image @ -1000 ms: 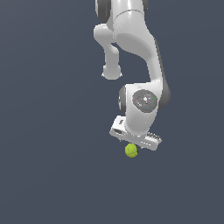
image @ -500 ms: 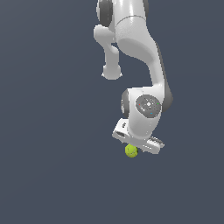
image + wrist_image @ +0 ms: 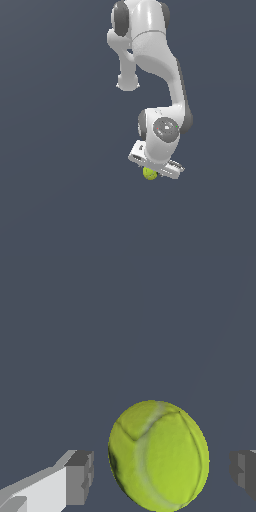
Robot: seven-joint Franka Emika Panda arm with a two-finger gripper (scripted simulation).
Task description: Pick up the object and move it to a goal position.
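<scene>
Meanwhile, the arm's claw (image 3: pixel 160 476), having drifted slightly downward in the exterior view, is straddling the ball (image 3: pixel 158 456), fingers spread, apparently not yet gripping.

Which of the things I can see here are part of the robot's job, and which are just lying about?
Part of the job:
- yellow-green ball, the thing to be picked up
- hand, open, one finger on each side of the ball with gaps showing

Just lying about:
- nothing else shows; only a plain dark grey background
</scene>
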